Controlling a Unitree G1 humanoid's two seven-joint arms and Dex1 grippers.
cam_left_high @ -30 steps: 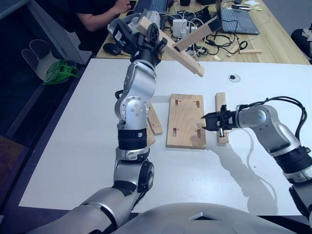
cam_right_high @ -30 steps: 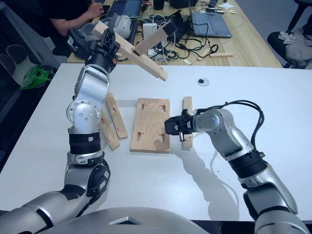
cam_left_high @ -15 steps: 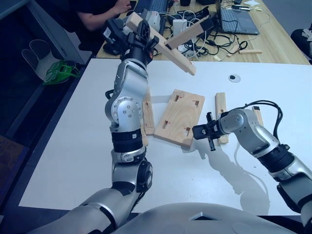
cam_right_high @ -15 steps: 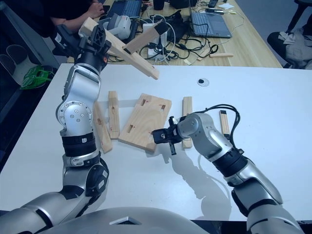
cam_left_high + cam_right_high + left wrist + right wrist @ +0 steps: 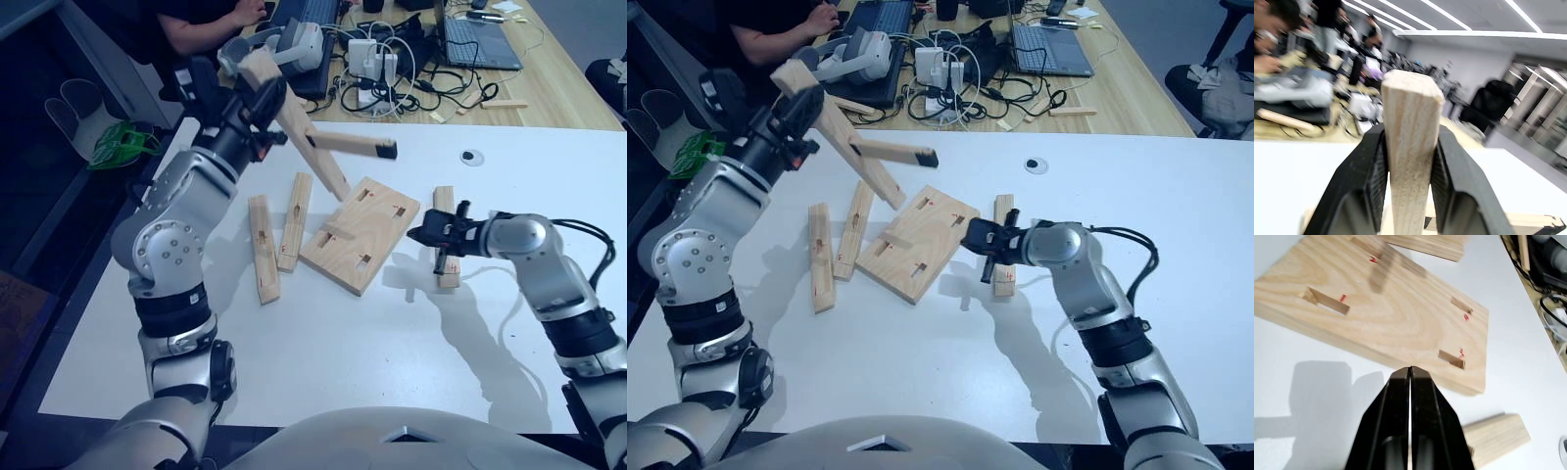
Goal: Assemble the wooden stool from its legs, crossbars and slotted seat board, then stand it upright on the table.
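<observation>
Stool leg with crossbar (image 5: pixel 321 166), clamped in the left gripper (image 5: pixel 263 96), had swung down from overhead. Its foot hung by the ten o'clock edge of the slotted seat board (image 5: pixel 361 235), itself turned askew, probably readying a first joint. At the board's three o'clock the right gripper (image 5: pixel 415 235), fingers together and empty, sat beside a loose leg (image 5: pixel 444 201).

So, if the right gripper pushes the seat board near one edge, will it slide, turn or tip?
The seat board lies flat on the smooth table, so it probably slides rather than tips. An off-centre push from the shut right gripper would likely turn it. It looks like stiff, solid wood.
</observation>
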